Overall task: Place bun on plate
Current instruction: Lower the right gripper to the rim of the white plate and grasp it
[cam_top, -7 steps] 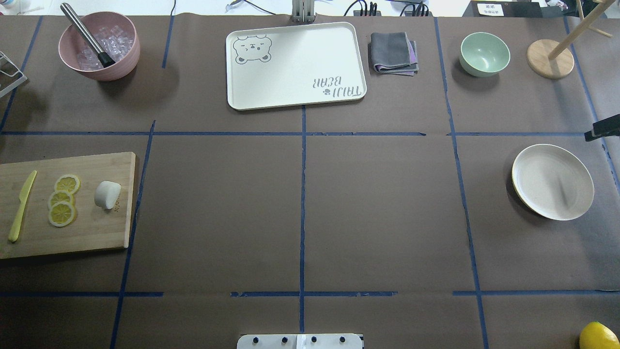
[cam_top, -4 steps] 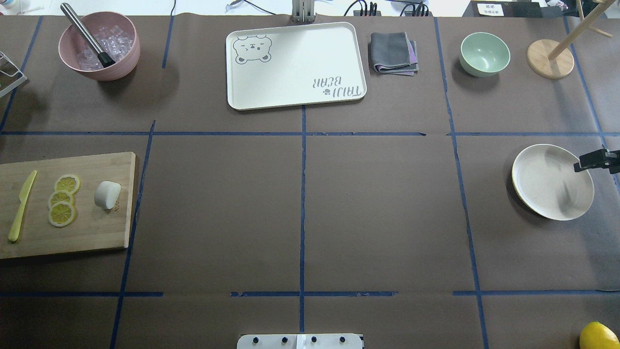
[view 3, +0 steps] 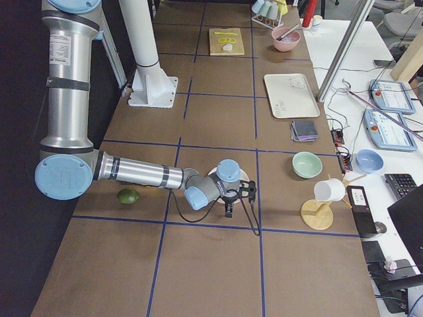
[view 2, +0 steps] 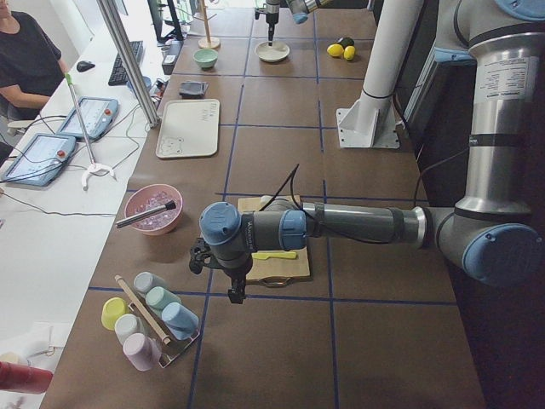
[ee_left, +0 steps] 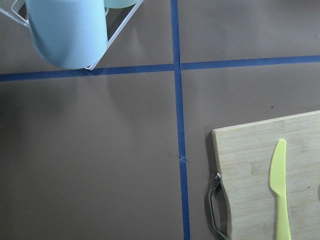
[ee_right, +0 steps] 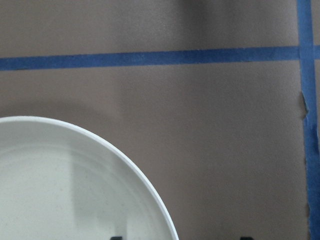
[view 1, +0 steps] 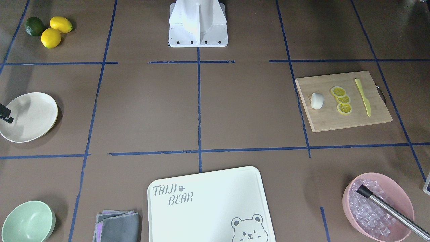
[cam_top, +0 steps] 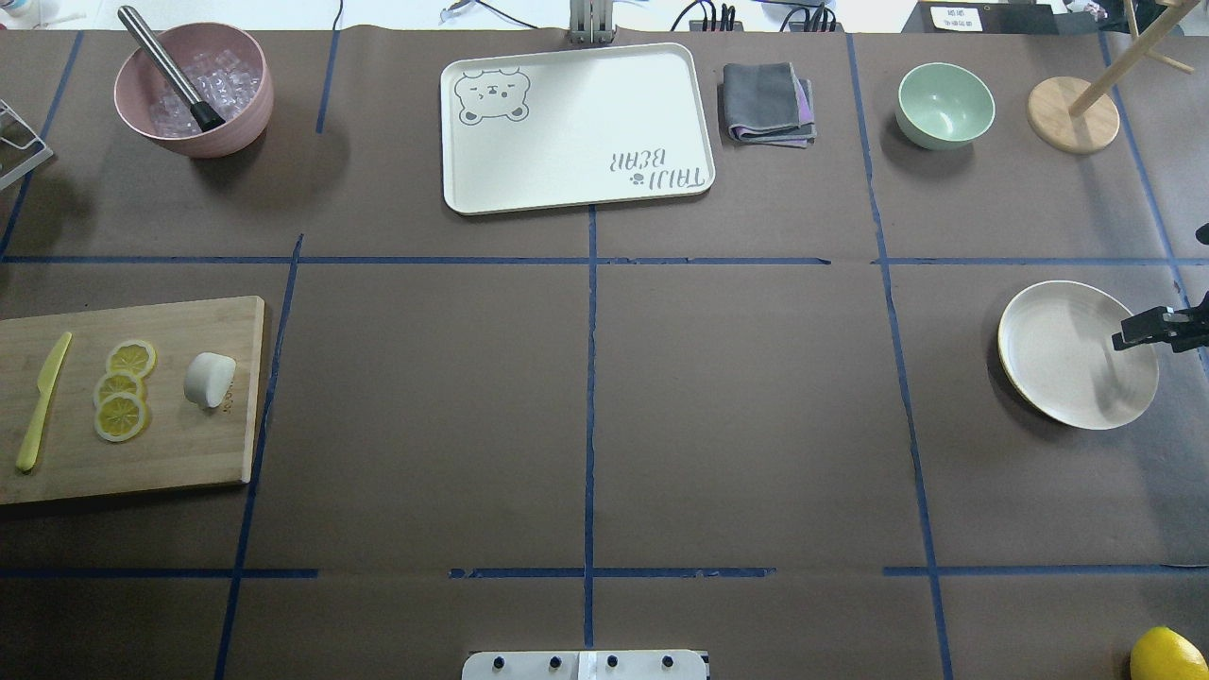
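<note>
The white bun (cam_top: 210, 379) lies on the wooden cutting board (cam_top: 179, 453) at the table's left, next to the lemon slices (cam_top: 122, 389); it also shows in the front view as bun (view 1: 316, 100). The cream plate (cam_top: 1048, 349) sits far away at the table's right and holds nothing. My right gripper (cam_top: 1126, 337) hangs over the plate's right rim. In the right wrist view its dark fingertips (ee_right: 116, 236) stand apart at the bottom edge, so it is open. My left gripper (view 2: 234, 294) hovers off the board's outer end, near the cup rack; it is open.
A yellow knife (cam_top: 42, 401) lies on the board. Along the far side stand a pink ice bowl (cam_top: 236, 104) with a metal tool, the bear tray (cam_top: 576, 127), a folded cloth (cam_top: 767, 104), a green bowl (cam_top: 945, 106) and a wooden stand (cam_top: 1073, 115). A lemon (cam_top: 1166, 654) sits near right.
My right gripper has come in from the table's right edge, moving toward the robot and inward, until it hangs over the plate's rim. The bun and board have not moved.
</note>
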Robot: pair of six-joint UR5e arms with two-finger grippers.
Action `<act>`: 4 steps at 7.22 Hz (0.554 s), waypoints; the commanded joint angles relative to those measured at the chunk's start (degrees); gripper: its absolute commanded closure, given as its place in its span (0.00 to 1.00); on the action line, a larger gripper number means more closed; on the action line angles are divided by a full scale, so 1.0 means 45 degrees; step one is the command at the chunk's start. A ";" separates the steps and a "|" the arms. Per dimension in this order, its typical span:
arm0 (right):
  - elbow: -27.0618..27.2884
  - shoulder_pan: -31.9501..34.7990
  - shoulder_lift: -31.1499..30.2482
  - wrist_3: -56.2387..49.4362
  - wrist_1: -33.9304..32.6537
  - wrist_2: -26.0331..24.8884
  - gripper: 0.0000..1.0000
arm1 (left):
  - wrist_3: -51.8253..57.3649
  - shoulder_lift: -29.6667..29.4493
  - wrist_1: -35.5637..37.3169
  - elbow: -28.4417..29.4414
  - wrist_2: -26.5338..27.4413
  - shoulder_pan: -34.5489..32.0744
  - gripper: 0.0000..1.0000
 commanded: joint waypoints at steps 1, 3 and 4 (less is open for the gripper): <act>0.0090 0.0002 -0.0006 -0.0053 0.0003 0.0113 0.93 | 0.0000 0.0000 -0.0017 -0.0011 0.0000 0.0000 0.00; 0.0130 0.0002 -0.0006 -0.0054 -0.0016 0.0462 1.00 | 0.0000 0.0000 -0.0017 -0.0030 0.0000 0.0000 0.00; 0.0304 0.0041 0.0014 -0.0015 0.0003 0.1161 1.00 | 0.0000 0.0000 0.0002 -0.0031 0.0000 0.0000 0.00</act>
